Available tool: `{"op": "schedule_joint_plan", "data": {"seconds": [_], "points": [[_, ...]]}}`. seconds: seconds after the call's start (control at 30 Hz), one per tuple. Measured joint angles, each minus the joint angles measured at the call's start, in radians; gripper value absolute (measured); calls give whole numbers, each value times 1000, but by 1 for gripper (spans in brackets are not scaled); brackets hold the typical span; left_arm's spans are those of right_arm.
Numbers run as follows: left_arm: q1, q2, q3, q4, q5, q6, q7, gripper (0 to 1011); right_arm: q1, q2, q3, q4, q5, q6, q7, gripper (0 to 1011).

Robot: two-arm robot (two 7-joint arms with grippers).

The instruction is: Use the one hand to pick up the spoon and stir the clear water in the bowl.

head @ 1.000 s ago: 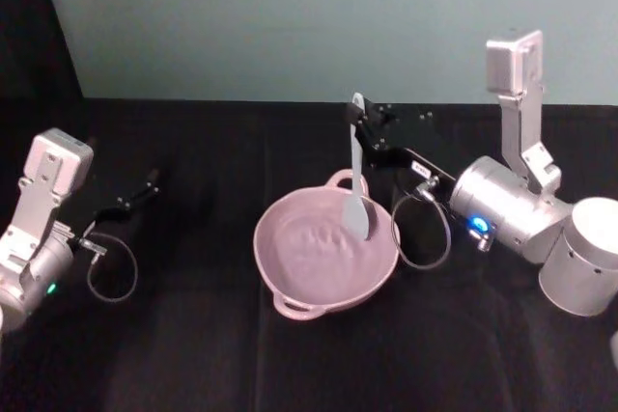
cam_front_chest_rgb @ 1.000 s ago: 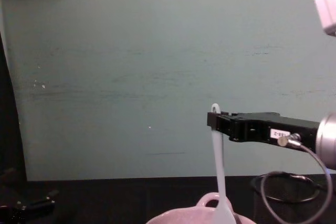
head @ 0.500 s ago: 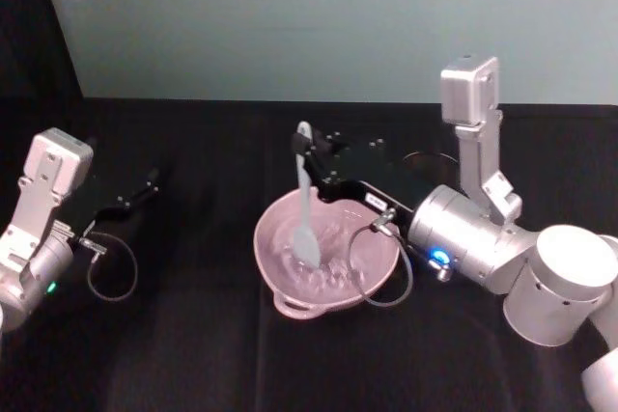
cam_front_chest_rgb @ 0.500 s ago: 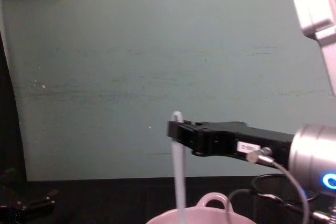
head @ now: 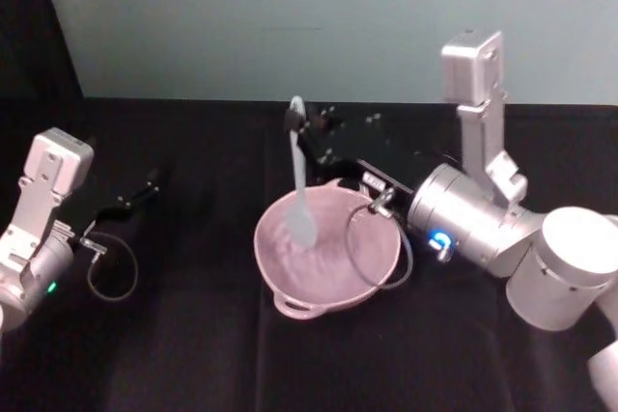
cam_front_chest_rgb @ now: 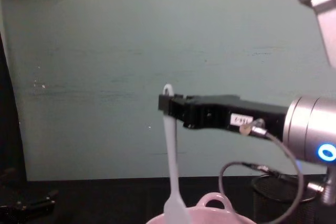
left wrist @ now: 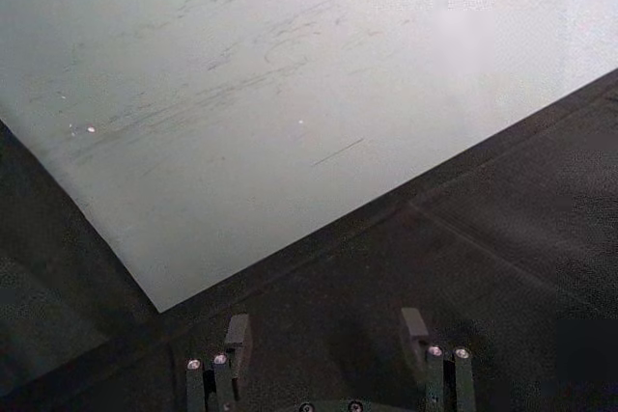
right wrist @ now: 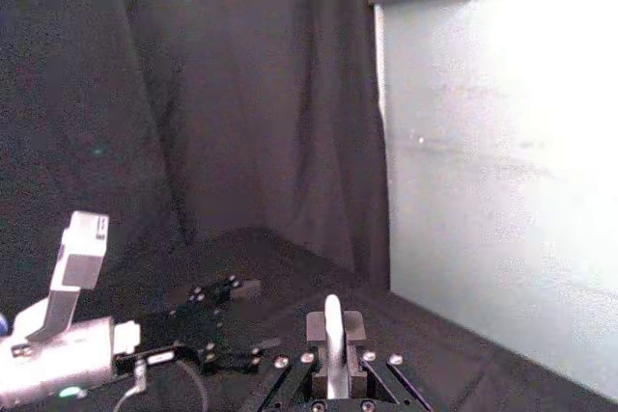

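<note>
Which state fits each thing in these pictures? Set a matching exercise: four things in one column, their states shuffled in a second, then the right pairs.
Things:
1. spoon
2. bowl
3. left gripper
4. right gripper

States:
A. open, low over the black table
B. shut on the handle's top end
C. pale pink, with a loop handle on its rim
D. hanging upright, head down in the bowl

Pairs: 1-D, 2-C, 3-A, 4-B

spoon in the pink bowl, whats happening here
The right gripper is shut on the handle end of the white spoon, holding it upright with its flat head down in the pink bowl, stirring. The left gripper rests open on the black table off to the left, away from the bowl.
</note>
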State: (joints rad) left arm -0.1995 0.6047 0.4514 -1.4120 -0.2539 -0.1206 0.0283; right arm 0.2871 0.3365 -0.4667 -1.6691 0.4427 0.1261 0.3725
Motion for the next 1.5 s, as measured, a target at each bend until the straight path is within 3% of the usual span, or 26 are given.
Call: {"op": "schedule_joint_plan", "data": {"seconds": [0.13, 0.33, 0.7, 1.0, 1.5], "points": [[0, 0, 0, 0, 0, 0, 0, 1011, 8, 15, 18, -28, 0, 9, -3, 113], [0, 0, 0, 0, 0, 0, 0, 1011, 18, 65, 76, -107, 12, 45, -21, 113], [0, 0, 0, 0, 0, 0, 0, 1011, -35, 163, 224, -197, 62, 71, -70, 114], [0, 0, 0, 0, 0, 0, 0, 1011, -52, 175, 241, -167, 63, 73, -83, 114], [0, 0, 0, 0, 0, 0, 0, 1011, -44, 137, 213, -59, 63, 51, -75, 113]]}}
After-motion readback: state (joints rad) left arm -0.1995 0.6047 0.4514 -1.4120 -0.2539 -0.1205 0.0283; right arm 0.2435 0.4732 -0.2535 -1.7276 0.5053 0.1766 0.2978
